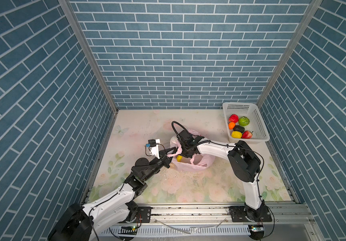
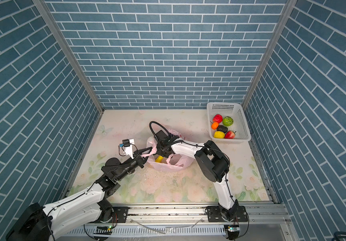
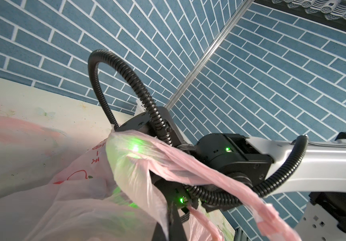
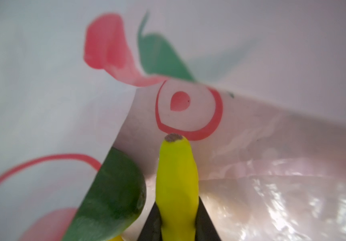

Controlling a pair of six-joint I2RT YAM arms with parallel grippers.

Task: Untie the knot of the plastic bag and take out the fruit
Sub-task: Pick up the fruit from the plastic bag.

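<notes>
Bag (image 1: 188, 165) lies open; left gripper (image 1: 173, 150) pinches its handle (image 3: 220, 179); right gripper (image 4: 177, 217), inside, clamps yellow fruit (image 4: 176, 173); basket (image 1: 261, 127), at 2 o'clock, holds six fruits (image 1: 243, 121).

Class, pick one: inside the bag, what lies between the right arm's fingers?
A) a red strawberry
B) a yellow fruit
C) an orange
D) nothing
B: the right wrist view shows a yellow fruit between the two dark fingers, inside the bag.
</notes>
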